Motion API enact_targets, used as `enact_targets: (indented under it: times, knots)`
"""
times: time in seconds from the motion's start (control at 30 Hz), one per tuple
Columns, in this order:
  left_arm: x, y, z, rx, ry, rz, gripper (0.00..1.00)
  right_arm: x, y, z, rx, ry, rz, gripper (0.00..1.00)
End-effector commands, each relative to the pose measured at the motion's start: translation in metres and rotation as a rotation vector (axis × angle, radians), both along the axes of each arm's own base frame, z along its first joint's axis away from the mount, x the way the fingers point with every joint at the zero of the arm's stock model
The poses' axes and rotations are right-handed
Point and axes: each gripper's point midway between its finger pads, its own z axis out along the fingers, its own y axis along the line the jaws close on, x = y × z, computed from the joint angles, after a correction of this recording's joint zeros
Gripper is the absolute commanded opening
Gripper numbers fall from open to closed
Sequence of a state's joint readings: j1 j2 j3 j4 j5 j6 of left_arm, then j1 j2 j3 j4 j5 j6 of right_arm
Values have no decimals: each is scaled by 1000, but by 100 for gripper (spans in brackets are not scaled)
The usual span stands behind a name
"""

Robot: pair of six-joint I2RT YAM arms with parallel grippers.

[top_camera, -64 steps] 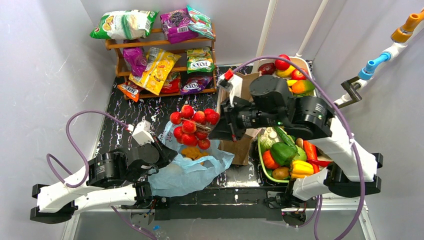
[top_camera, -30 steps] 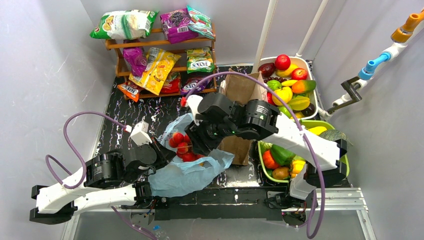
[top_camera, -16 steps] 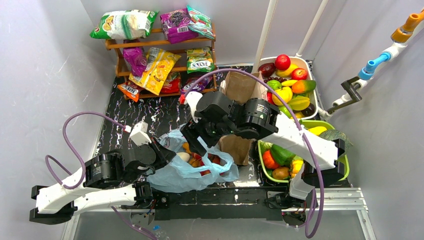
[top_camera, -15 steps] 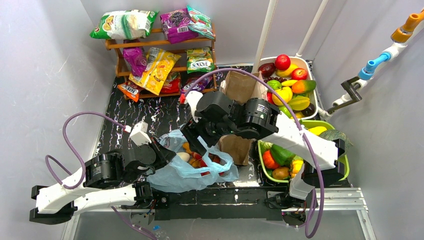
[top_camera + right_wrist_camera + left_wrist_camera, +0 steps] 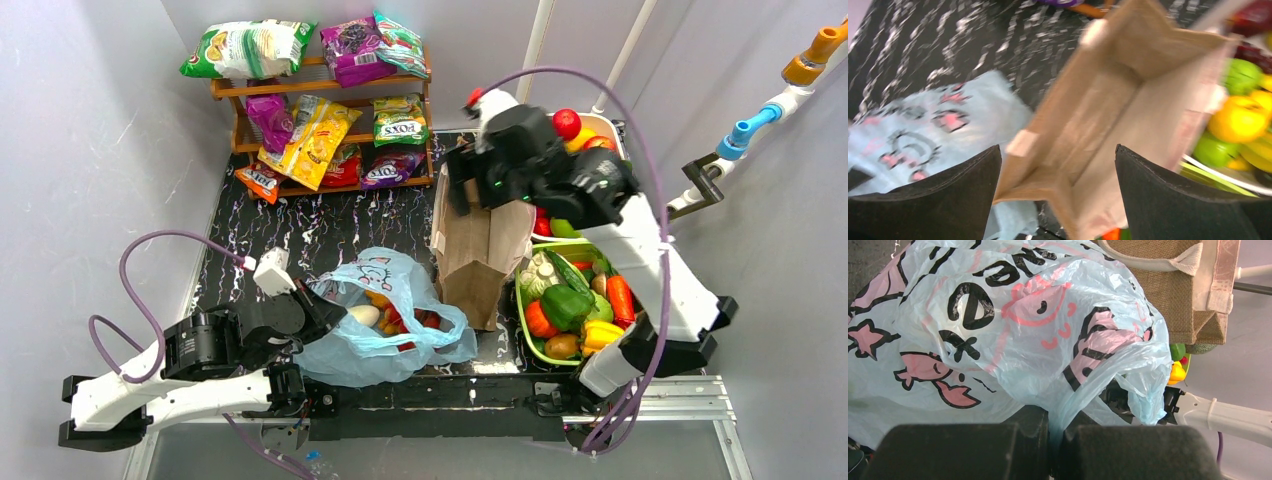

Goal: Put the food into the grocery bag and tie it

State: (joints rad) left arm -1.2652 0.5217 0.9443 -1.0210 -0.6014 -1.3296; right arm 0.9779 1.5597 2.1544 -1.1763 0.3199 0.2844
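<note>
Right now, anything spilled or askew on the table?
No food spilled: the food sits inside the grocery bag, whose edge the left tool pinches. Only oddity: on the shelf, a yellow snack packet hangs crooked across two tiers, and an orange packet leans at its foot.

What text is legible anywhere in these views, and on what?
"FOXS": green snack packet on the shelf.
"FOXS": purple packet below it.
Grocery bag: big black letters, folded, not readable whole.
Other packets: print too small.
</note>
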Motion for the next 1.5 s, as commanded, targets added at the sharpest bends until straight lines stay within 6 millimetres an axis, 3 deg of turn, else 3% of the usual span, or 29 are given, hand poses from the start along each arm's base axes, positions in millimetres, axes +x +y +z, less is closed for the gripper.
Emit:
enact_targets:
  times: [0.0,0.2,0.4,0.57,0.87,1.17,1.47]
  knots:
    - [-1,13,-12,38,12,27,0,33,-63,26,80,-63,-198,94]
    - [-1,19,-15,39,8,36,0,89,-130,7,125,28,-487,98]
    - [-2,23,-13,51,6,33,0,131,-166,-26,221,150,-742,98]
    - [-5,27,-15,61,15,27,0,153,-189,-57,269,229,-892,98]
    - [-9,32,-13,101,9,-12,0,174,-205,-110,380,403,-958,98]
    - [-12,30,-20,128,23,-42,0,184,-215,-140,434,481,-995,98]
    - [-13,33,-23,135,29,-39,0,184,-233,-175,461,533,-1138,98]
